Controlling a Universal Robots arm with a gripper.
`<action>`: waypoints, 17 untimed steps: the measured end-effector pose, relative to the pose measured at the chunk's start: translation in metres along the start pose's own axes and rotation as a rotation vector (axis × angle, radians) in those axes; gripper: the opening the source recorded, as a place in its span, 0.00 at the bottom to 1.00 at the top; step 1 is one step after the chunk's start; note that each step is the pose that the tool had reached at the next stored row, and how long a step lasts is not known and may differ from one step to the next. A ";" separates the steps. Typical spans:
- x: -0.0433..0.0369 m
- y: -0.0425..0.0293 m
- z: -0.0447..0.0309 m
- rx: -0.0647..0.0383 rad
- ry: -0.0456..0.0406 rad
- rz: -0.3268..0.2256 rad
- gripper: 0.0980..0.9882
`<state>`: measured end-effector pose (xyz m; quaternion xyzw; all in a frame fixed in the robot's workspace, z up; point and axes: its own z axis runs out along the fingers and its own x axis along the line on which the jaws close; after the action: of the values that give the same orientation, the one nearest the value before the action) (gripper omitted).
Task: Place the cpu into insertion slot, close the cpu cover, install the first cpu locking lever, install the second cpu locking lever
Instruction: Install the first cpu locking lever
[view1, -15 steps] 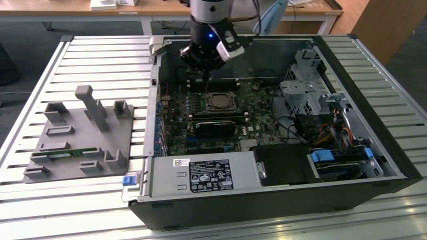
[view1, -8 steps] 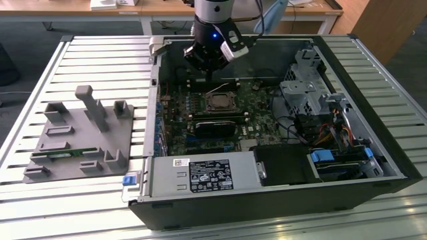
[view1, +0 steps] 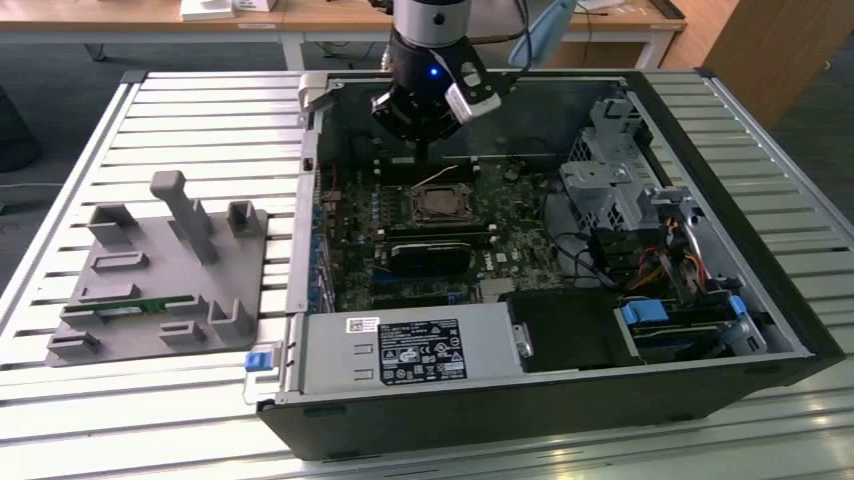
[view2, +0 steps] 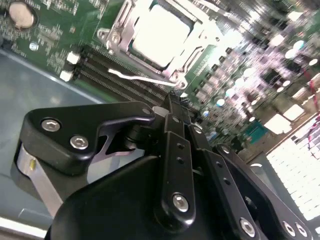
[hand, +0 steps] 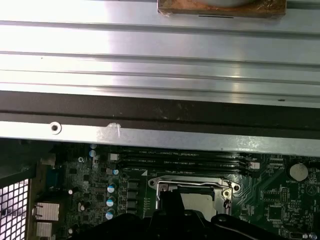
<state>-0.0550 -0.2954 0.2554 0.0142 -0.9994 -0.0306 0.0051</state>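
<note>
Motherboard (view1: 358, 262): cpu (view1: 438, 204) flat (face up)

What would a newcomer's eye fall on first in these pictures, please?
The open computer case lies on a slatted table, with the black gripper hanging close to the socket on its green board. The silver chip gleams in that socket in the second wrist view. A grey holder tray sits at the exterior view's left.

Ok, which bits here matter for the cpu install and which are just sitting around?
Job: cpu, seated in the insertion slot; cpu cover; wire locking lever; tool above them.
Lying about: grey fixture tray with memory stick; black card; power supply; drive cage.
</note>
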 end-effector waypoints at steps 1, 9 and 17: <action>0.0000 -0.0002 0.0004 -0.011 -0.0003 0.000 0.01; -0.0058 -0.0005 0.0088 -0.013 -0.0090 0.010 0.01; -0.0160 -0.0011 0.0203 -0.013 -0.0089 0.008 0.01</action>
<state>-0.0393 -0.2948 0.2349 0.0099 -0.9993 -0.0374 0.0009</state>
